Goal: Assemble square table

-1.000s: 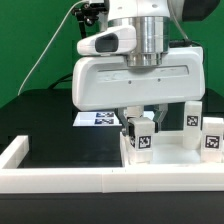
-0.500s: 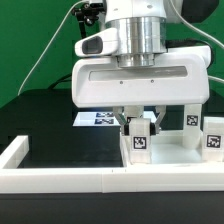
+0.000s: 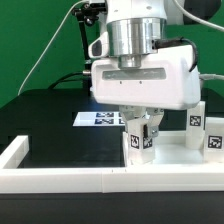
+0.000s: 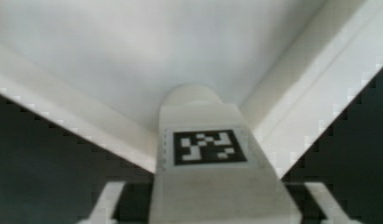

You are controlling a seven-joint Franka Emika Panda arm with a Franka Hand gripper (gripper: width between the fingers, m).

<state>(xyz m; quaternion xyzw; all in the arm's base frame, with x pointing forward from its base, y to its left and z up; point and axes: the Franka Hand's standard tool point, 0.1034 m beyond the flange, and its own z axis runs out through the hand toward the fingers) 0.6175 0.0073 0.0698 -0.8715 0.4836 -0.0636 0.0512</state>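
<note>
In the exterior view the gripper (image 3: 141,124) is clamped on an upright leg (image 3: 141,138), which hides a small part of the square top (image 3: 175,153); two more legs (image 3: 194,126) stand at 3 o'clock. The wrist view shows the held leg's (image 4: 209,135) tag clearly, with the top's corner rim (image 4: 294,85) behind, blurred.

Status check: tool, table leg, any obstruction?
Tool shut on table leg, upright over square top. Two more legs stand close by. Nothing blocking.

exterior view frontal, close; wrist view downward, sharing tagged leg (image 3: 141,139)
</note>
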